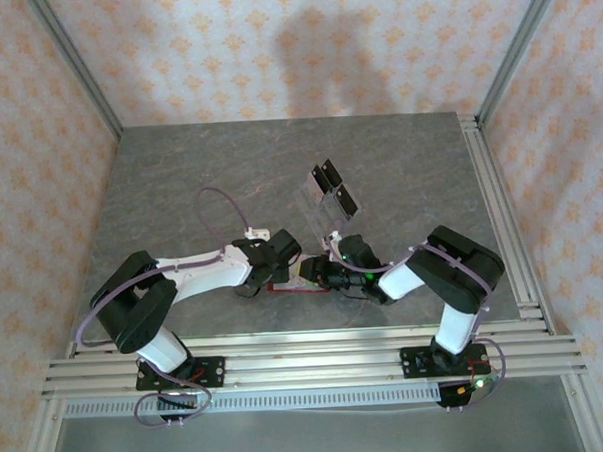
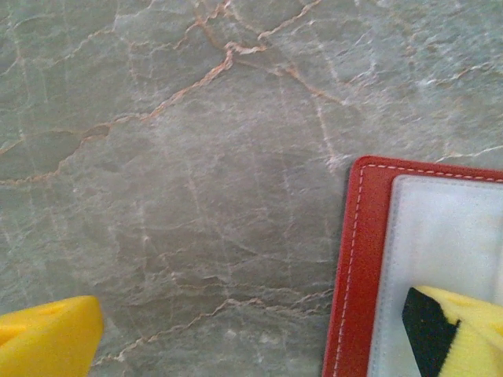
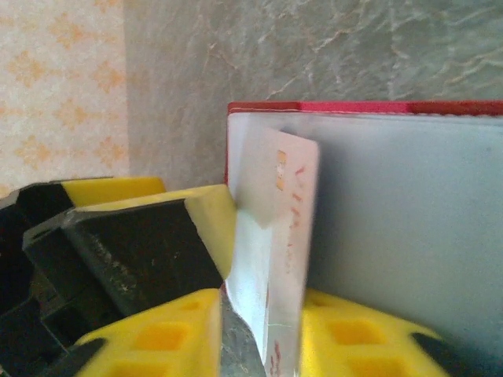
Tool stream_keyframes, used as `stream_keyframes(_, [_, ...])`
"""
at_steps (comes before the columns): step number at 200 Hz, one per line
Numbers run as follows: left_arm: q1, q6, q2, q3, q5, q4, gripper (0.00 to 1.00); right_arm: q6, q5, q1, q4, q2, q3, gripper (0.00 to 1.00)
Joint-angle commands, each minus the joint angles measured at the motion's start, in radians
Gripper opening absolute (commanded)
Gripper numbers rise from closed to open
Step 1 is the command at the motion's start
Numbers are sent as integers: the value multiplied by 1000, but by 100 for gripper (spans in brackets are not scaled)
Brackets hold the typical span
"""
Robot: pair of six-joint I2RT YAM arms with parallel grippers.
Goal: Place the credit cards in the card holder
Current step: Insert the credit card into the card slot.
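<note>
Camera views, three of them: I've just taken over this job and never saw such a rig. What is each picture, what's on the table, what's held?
The wide view looks down from above and behind two robot arms bolted at the near edge of the table. Each ends in a two-finger gripper with yellow fingertips. The other two pictures come from cameras on the wrists, looking past each gripper's own fingers. On the table lies an open red wallet with a clear pocket; farther back is a clear tray with black tabs. The left gripper is open, one fingertip over the wallet's pocket, the other over bare table. The right gripper's fingers stand parted around a pale card with pinkish marks, up against the open wallet; whether it has entered a pocket I cannot tell.
</note>
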Motion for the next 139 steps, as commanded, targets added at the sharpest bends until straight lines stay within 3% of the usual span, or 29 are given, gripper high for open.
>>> stream_keyframes(1, [-5,-39,-54,-4,-67,-87,100,-46,36,2,-194,-59,14,40])
stream_keyframes(34, [33,-50,-129,5,-81,-127,100,-129,69,-5,-460,-152,81,55])
stream_keyframes(80, [95,-13,-177,-30,-64,-137,100,-233,118,-10,-776,-217,204,56])
stream_keyframes(92, [100,-2,-183,-48,-55,-122,100,-261,140,-10,-853,-221,241,49])
stream_keyframes(127, [100,13,-187,-93,-35,-88,100,-339,183,-10,-1057,-181,359,14])
stream_keyframes(139, [100,17,-187,-105,-25,-76,100,-354,186,-10,-1086,-161,384,7])
